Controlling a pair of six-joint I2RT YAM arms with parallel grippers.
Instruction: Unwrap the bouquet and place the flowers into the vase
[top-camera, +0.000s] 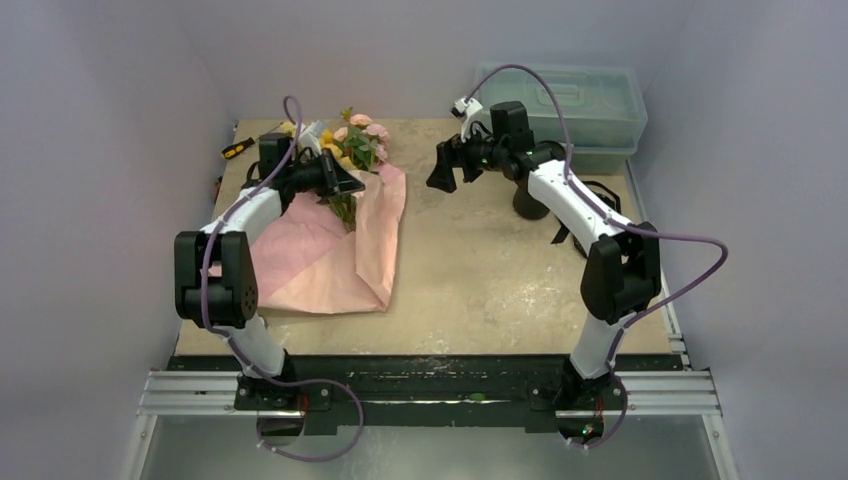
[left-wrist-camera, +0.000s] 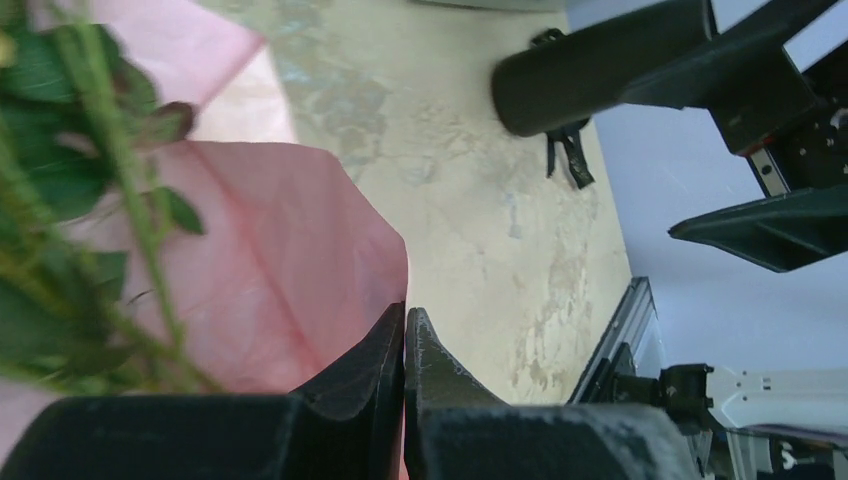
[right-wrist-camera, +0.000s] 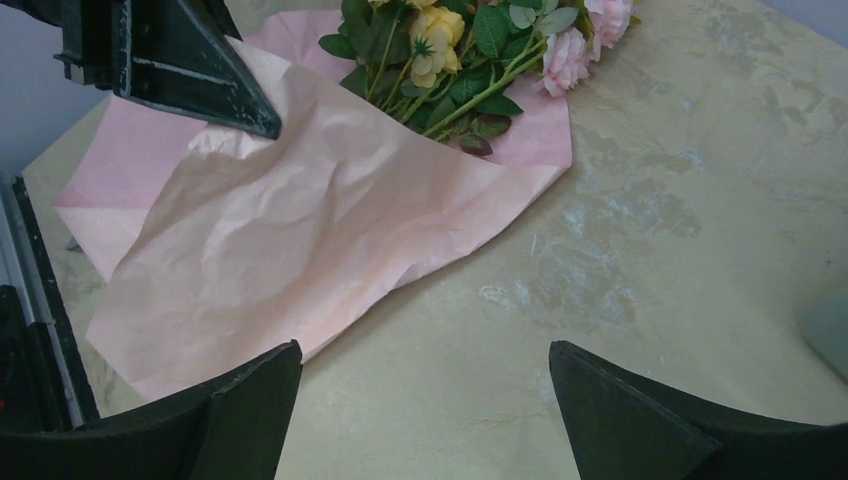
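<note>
The bouquet's pale pink paper (top-camera: 330, 250) lies on the left half of the desk (top-camera: 480, 290), its right flap lifted by the left gripper, reaching toward the near edge, with the flowers (top-camera: 358, 140) lying on its far end, blooms toward the back edge. The left gripper (top-camera: 350, 183) is at the raised edge of the paper, above the stems, jaws pressed together, pinching the paper. The right gripper (top-camera: 447, 170) hangs above mid-desk, jaws wide apart, holding nothing. The vase (top-camera: 530, 205) stands near the right edge, partly hidden by the right arm, in front of a plastic box (top-camera: 570, 100) in the back right corner
</note>
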